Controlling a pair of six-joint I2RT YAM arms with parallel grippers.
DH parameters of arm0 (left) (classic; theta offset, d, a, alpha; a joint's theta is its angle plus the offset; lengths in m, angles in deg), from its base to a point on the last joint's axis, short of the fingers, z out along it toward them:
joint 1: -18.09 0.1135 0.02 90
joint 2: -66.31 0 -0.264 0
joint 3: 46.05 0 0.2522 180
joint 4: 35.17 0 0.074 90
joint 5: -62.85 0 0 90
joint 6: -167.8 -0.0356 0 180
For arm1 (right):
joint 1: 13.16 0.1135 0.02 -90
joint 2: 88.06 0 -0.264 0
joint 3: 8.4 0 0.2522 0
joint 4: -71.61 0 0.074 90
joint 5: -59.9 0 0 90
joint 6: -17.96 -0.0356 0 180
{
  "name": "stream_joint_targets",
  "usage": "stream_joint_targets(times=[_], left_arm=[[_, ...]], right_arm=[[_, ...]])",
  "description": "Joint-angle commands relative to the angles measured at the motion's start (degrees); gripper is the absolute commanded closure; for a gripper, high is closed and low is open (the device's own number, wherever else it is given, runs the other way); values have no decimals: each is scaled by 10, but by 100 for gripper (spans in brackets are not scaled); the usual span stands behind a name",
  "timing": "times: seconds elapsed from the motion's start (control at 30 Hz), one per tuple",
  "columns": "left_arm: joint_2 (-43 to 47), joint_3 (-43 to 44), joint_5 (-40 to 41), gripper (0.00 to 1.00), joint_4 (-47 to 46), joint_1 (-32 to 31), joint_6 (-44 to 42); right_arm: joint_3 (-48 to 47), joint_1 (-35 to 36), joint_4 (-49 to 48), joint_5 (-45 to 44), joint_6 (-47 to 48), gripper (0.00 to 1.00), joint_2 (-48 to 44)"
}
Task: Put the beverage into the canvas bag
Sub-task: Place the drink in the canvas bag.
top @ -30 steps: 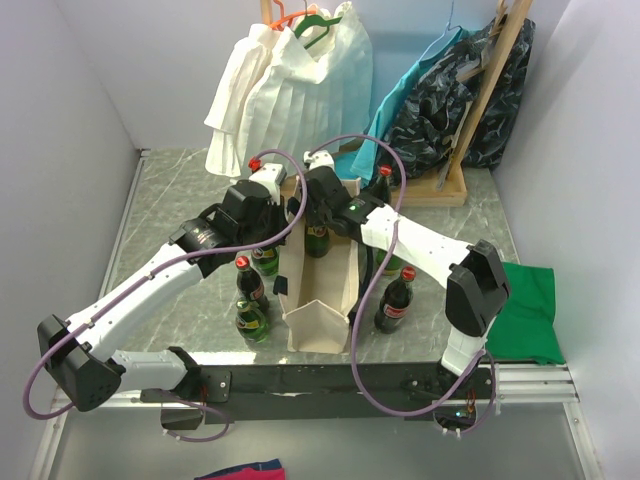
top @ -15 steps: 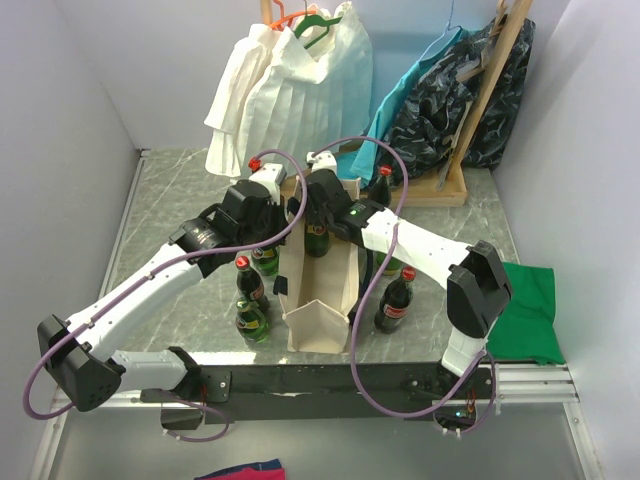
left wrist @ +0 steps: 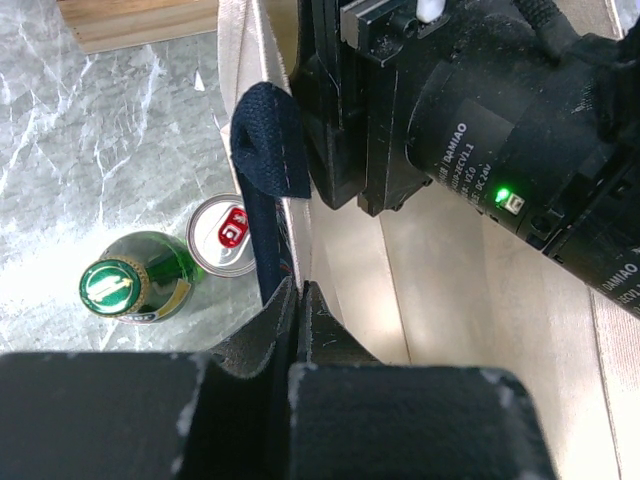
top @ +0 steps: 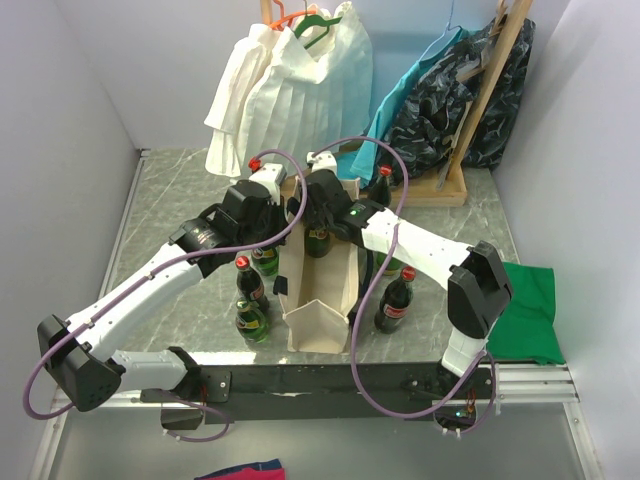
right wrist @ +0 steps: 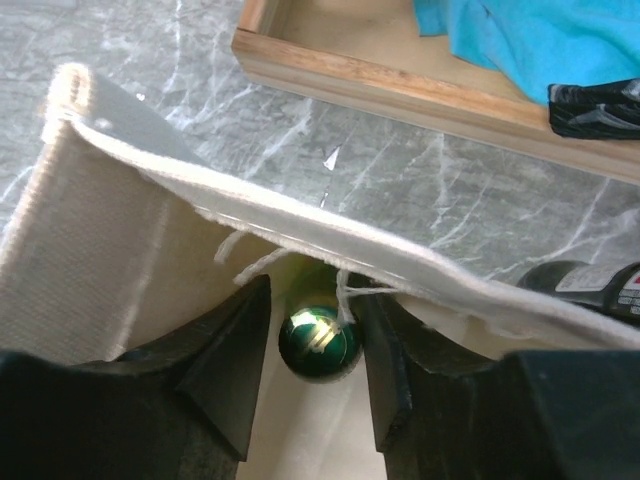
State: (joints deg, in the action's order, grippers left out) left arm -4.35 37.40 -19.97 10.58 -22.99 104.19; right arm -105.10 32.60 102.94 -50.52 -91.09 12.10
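Find the canvas bag (top: 322,300) upright near the middle of the table's (top: 170,200) near edge, mouth open, long side pointing toward the far edge. See the left gripper (left wrist: 300,295) at the bag's left rim, jaws pressed flat together on the canvas just beside a navy strap handle (left wrist: 268,150), no gap between the fingers. Note the right gripper (right wrist: 312,300) reaching into the far end of the mouth, jaws parted to a middling width either side of the green bottle (right wrist: 318,345), with a sliver of space on each side of the cap and neither finger plainly touching. Locate that bottle inside the bag, upright at its far end, cap showing within the mouth. Outside, toward the table's left edge, spot a red-capped bottle (left wrist: 225,235) and a green-capped bottle (left wrist: 125,290) side by side, just beside the bag's left wall. Toward the right edge, see a cola bottle (top: 394,302) near the right wall. Along the far edge, find a white pleated garment (top: 290,90) on a hanger and a wooden stand base (top: 440,190); toward the near right corner, a green cloth (top: 530,310).
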Motion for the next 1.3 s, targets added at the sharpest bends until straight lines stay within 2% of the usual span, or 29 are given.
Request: stream_joint_targets(times=[0.0,0.07,0.53,0.93,0.97,1.27], left_arm=[[21,-1,-2,97,-15,-1,-2],[20,-1,-1,97,-15,-1,-2],[21,4,-4,93,-18,-1,-2],[16,36,-9,73,-24,-1,-7],[16,40,-8,69,-25,-1,-7],[24,60,-7,64,-29,-1,-10]], right_arm=[[-24,5,-15,-6,-11,47,-33],[-23,5,-17,-7,-12,44,-37],[-31,5,-1,-13,-13,43,-56],[-28,5,24,-8,-13,39,-123],[-29,6,29,-9,-13,39,-128],[-58,5,92,14,-21,34,-159]])
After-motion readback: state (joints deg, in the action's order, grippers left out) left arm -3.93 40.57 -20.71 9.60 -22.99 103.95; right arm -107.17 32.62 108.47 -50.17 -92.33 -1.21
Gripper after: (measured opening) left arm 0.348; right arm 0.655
